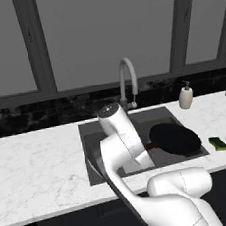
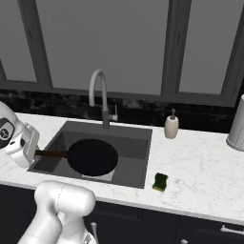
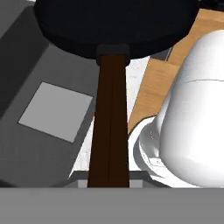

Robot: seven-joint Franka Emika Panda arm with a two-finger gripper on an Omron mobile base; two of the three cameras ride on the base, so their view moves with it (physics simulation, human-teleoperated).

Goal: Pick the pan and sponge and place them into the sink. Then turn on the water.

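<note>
The gripper (image 2: 34, 153) is clamped on the handle of the pan (image 2: 93, 157), holding it level over the sink (image 2: 141, 157), evidently for lowering into the basin. The sponge (image 2: 160, 181) lies on the worktop just beside the sink's front right corner.

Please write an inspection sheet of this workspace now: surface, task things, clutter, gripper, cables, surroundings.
Surface: white marble counter.
Task things: pan held over the sink; its handle runs to the hand. Sponge on the counter right of the sink. Faucet, no water running.
Clutter: soap dispenser; grey canister at far right.
Gripper: gripper shut on the handle.
Cables: nothing seen.
Surroundings: windows, dark backsplash, dark cabinets below.
</note>
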